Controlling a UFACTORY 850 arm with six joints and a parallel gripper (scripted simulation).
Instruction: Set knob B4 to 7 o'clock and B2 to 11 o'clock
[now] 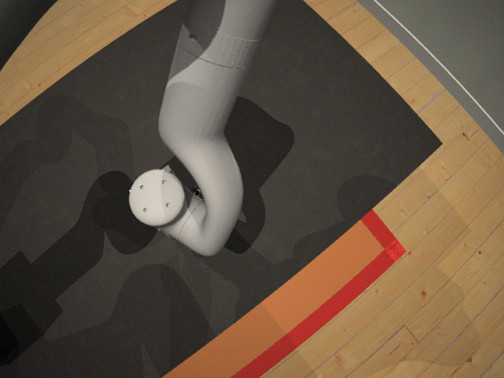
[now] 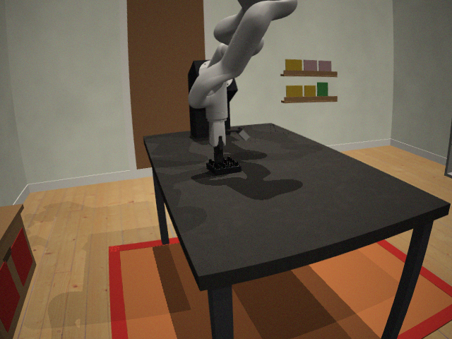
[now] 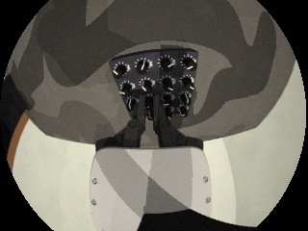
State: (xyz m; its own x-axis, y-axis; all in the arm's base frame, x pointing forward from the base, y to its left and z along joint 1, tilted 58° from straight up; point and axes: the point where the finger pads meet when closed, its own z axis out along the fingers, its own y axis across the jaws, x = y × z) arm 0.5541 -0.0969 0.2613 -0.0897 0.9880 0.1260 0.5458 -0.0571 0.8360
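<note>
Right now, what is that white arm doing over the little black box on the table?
The white robot arm reaches straight down over a small black knob box standing on the dark table. Its gripper is closed narrowly on one knob in the third row from the top of the wrist picture, apparently turning it. Which knob that is cannot be read from these views. In the top view the arm hides the box completely.
</note>
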